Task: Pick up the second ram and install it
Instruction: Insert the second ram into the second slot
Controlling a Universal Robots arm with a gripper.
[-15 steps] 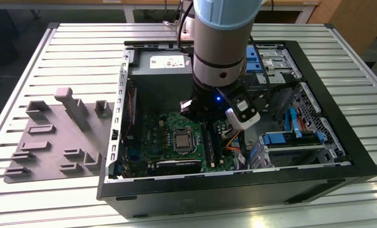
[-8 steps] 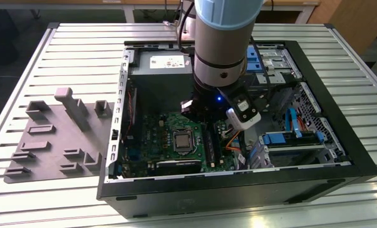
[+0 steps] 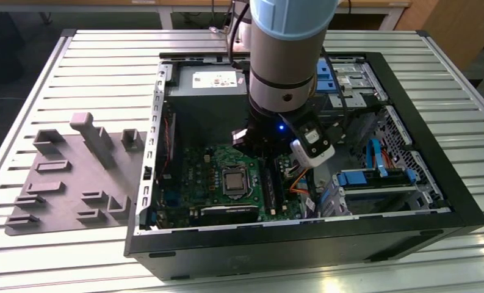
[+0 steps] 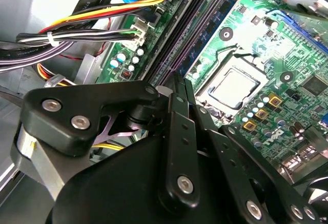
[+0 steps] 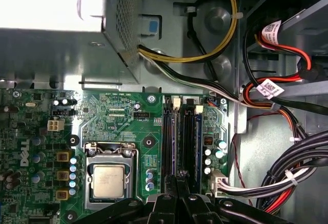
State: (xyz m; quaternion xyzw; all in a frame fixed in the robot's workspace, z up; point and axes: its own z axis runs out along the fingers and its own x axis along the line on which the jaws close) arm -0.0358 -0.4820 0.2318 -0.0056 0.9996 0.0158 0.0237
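Inside the open computer case [image 3: 437, 183], my gripper [image 3: 262, 157] hangs low over the green motherboard [image 5: 118, 114]. Its black fingertips [image 4: 179, 88] are drawn together, so the gripper [image 4: 176, 78] is shut. They sit right over one end of the second ram [image 4: 212, 26], a dark blue-green stick standing in the slot nearest the processor [image 5: 108, 179]. In the first wrist view the second ram [image 5: 173, 137] runs away from my gripper [image 5: 177, 179]. I cannot tell whether the fingertips touch it. Another stick [image 5: 190, 131] stands in a neighbouring slot.
The grey power-supply box [image 3: 205, 79] and its cable bundles [image 5: 287, 178] crowd the slots on one side. Blue drive bays [image 3: 372, 177] fill the case toward the exterior view's right. A grey fixture plate [image 3: 71, 177] lies on the slatted table at the exterior view's left.
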